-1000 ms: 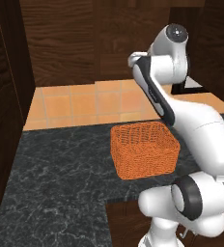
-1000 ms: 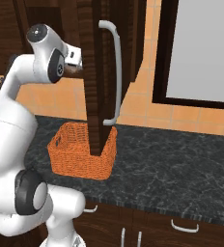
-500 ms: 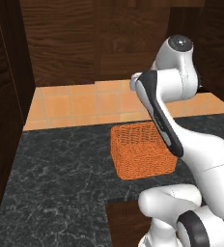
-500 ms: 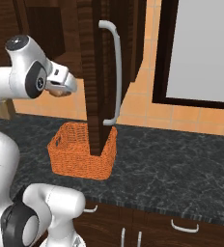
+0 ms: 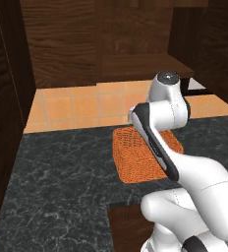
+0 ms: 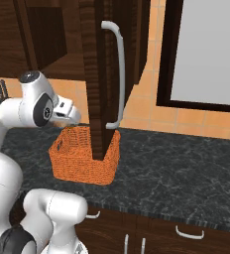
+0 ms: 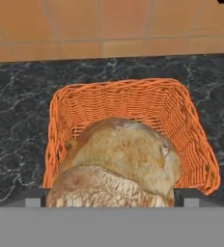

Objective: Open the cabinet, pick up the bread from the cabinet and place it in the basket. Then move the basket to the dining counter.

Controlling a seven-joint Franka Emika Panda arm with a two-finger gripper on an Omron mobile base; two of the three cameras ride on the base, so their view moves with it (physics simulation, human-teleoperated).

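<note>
Arm lower; bread point(image 7: 119, 164) seemingly over basket point(image 7: 128, 103)

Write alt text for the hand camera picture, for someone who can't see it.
A lumpy tan bread roll looms large at the bottom of the picture, directly above an orange woven basket that sits on a black marbled counter. Orange wall tiles run along the top.

Even, flat rendered light, no glare or hard shadows; dim cabinet recess, slightly soft, low-resolution pictures.
</note>
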